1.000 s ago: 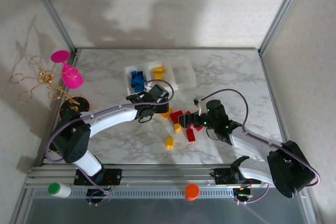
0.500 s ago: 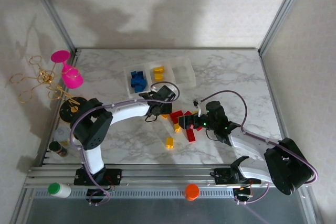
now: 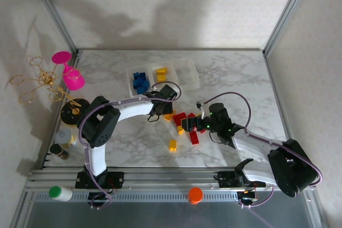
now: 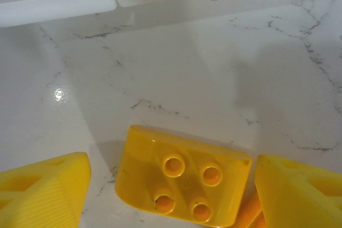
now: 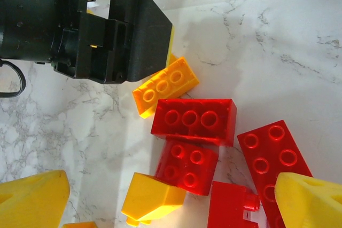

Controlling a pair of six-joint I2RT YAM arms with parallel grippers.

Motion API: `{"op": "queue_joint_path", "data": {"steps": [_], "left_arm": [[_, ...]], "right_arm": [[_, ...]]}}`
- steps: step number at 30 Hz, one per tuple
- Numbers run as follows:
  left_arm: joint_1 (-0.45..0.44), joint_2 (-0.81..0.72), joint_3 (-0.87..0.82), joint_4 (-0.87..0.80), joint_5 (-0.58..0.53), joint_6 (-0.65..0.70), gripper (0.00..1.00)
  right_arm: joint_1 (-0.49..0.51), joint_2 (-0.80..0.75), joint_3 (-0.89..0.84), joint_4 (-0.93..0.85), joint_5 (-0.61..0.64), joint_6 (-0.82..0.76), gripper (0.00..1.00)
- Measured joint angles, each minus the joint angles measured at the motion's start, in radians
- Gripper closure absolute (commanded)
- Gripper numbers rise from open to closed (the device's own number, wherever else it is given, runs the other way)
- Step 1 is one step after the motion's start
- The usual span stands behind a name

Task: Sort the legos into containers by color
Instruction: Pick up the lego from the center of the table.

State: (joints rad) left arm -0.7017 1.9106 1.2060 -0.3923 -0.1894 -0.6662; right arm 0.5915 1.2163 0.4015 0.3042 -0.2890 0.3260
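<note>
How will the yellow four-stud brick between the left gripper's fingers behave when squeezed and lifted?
The yellow brick looks like hard moulded plastic, so it probably stays stiff under the fingers. Its glossy skin may be slippery. It lies flat on the marble table, so it should slide rather than roll.

Enclosure, one: white grey-veined marble tabletop (image 3: 107, 76), pale textured wall panels (image 3: 171, 4) at back and both sides, slanted aluminium corner posts (image 3: 49, 9), slotted aluminium rail (image 3: 160, 177) along near edge, soft diffuse light, blurred shadows on back wall.
</note>
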Motion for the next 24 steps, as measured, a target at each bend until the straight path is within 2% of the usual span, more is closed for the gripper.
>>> {"op": "queue_joint_path", "data": {"steps": [7,16,24], "left_arm": [[0.010,-0.024,-0.072,0.023,0.006,0.000,0.17],[0.008,-0.041,-0.102,0.045,0.016,0.003,0.18],[0.003,-0.050,-0.121,0.054,-0.005,-0.005,0.30]], "right_arm": [[0.000,0.019,0.000,0.014,0.000,0.000,0.01],[0.000,0.040,0.000,0.022,-0.001,0.000,0.01],[0.000,0.040,0.000,0.022,-0.001,0.000,0.01]]}}
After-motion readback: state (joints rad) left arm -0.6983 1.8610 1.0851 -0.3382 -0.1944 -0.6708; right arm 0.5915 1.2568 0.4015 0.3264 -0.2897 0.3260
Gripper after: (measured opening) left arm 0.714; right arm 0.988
